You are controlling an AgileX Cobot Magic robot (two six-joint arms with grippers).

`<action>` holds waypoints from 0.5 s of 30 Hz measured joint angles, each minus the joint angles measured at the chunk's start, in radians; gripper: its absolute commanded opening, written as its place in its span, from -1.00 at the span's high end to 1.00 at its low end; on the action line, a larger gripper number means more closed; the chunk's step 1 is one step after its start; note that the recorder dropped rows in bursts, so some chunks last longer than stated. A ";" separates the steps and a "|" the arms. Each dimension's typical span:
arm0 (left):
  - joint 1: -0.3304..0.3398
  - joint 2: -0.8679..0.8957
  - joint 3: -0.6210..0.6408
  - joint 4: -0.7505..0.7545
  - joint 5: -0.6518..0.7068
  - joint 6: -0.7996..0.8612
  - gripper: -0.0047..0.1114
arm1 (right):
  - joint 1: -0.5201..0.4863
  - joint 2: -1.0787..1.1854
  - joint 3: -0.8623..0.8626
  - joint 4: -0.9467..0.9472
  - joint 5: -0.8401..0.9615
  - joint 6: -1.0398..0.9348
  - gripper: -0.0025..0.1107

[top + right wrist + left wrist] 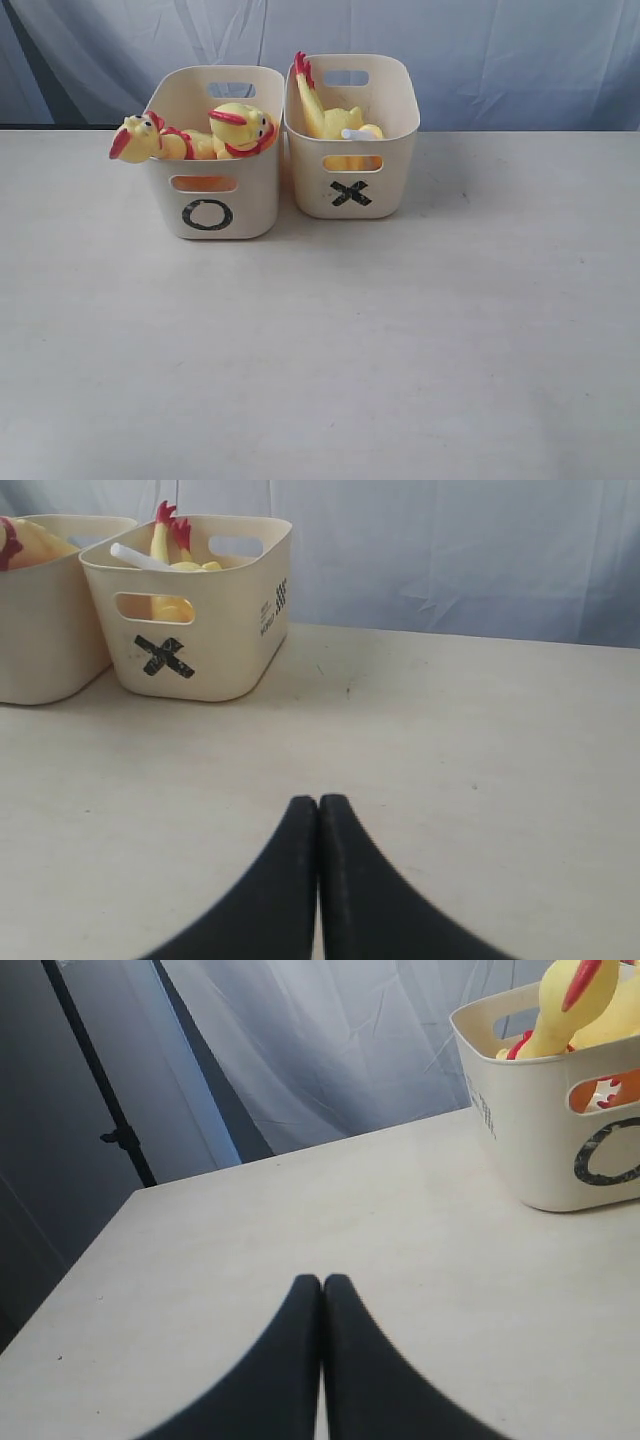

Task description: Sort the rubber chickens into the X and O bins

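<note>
- The O bin (pixel 252 195) and the X bin (pixel 398 170) stand side by side at the far middle of the bench (pixel 320 350). Their walls touch or nearly touch, and the O bin is on the left in the exterior view.
- Two rubber chickens show in the O bin. The left chicken (pixel 137 140) hangs its head out over the bin's left rim. The right chicken (pixel 245 128) rests its head at the rim nearest the X bin.
- In the X bin a yellow chicken (pixel 345 122) lies low, with red feet (pixel 302 70) sticking up above the rim on the side toward the O bin. I cannot tell how many chickens lie in this bin.
- A short pale tube (pixel 356 134) lies across that yellow body; what it is stays unclear.
- The left claw (pixel 321 1295) is closed tight, its black fingers pressed together and holding nothing. It sits above bare bench, well apart from the O bin.
- The right claw (pixel 318 815) is likewise closed tight and empty, above bare bench and well apart from the X bin.
- A pale blue curtain (pixel 500 60) hangs behind the bench.
</note>
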 measured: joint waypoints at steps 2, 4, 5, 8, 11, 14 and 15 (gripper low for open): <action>0.000 0.000 0.000 -0.016 0.000 0.000 0.91 | 0.000 0.000 0.000 0.000 0.000 0.000 0.96; 0.000 0.000 0.000 -0.038 0.000 0.000 0.91 | 0.000 0.000 0.000 0.000 0.000 0.000 0.96; 0.000 0.000 0.000 -0.041 0.000 0.000 0.91 | 0.000 0.000 0.000 0.000 0.000 0.000 0.96; 0.000 0.000 0.000 -0.047 0.000 0.000 0.91 | 0.000 0.000 0.000 0.004 0.000 0.000 0.96; 0.000 0.000 0.000 -0.049 0.005 0.000 0.91 | 0.000 0.000 0.000 0.004 0.000 0.000 0.96; 0.000 0.000 0.000 -0.055 0.007 0.000 0.91 | 0.000 0.000 0.000 0.004 0.000 0.000 0.96; 0.000 0.000 0.000 -0.055 0.007 0.000 0.91 | 0.000 0.000 0.000 0.004 0.000 0.000 0.96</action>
